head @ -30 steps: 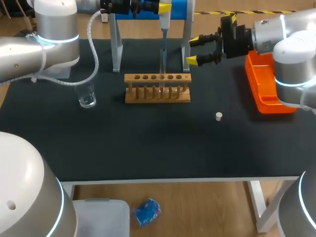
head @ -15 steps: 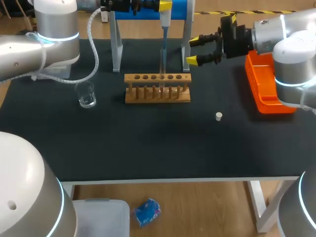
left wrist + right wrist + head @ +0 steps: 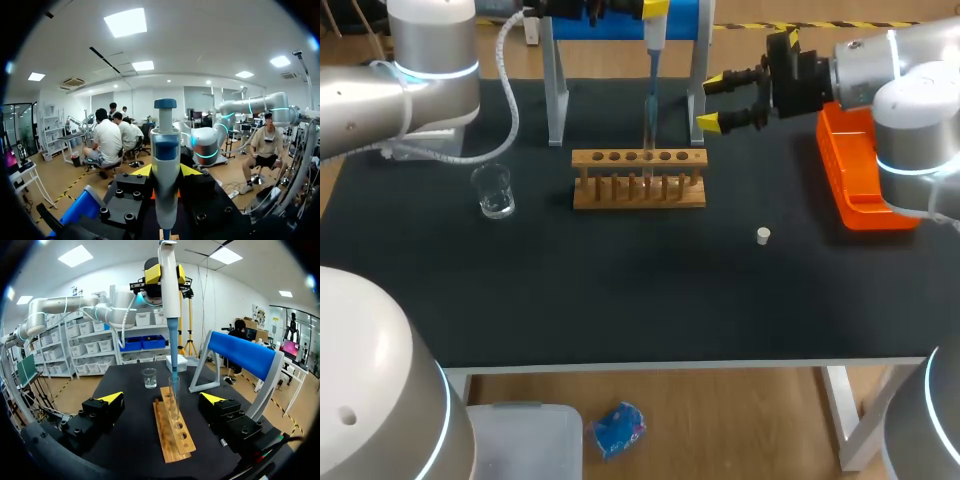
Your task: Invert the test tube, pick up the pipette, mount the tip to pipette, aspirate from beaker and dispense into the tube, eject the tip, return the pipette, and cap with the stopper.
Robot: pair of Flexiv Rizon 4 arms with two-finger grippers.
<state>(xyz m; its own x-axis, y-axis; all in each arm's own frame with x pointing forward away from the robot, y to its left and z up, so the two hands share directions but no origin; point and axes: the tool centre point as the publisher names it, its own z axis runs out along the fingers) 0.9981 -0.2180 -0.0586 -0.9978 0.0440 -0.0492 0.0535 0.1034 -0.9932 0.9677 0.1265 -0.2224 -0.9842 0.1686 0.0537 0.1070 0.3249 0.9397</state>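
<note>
Right wrist: pipette tip (image 3: 174, 367) in tube (image 3: 174, 405)

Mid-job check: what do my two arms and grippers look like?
The left arm and right arm have rounded silver-grey housings with glowing cyan rings at the joints. A pale corrugated hose loops off the left arm. The left gripper and right gripper are black bolted blocks with bright yellow wedge-shaped fingertips.
</note>
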